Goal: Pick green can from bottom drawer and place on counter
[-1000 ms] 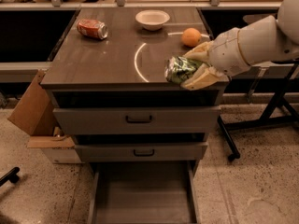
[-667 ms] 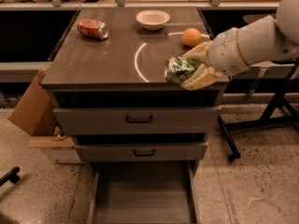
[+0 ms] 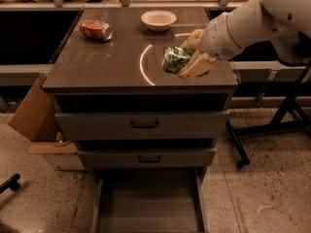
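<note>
The green can (image 3: 175, 59) is held in my gripper (image 3: 187, 62), tilted on its side, over the right part of the counter (image 3: 107, 62). The pale fingers (image 3: 197, 67) are closed around it, just above or touching the surface; I cannot tell which. The white arm reaches in from the upper right. The bottom drawer (image 3: 148, 205) is pulled open below the cabinet, and its flat floor holds nothing I can see.
A red-orange can (image 3: 96, 30) lies on its side at the counter's back left. A white bowl (image 3: 158, 19) stands at the back middle. A cardboard box (image 3: 34, 115) leans at the cabinet's left. A black stand (image 3: 272, 115) is on the right.
The arm with the can now sits slightly farther over the counter; the orange fruit seen behind the gripper earlier is now hidden.
</note>
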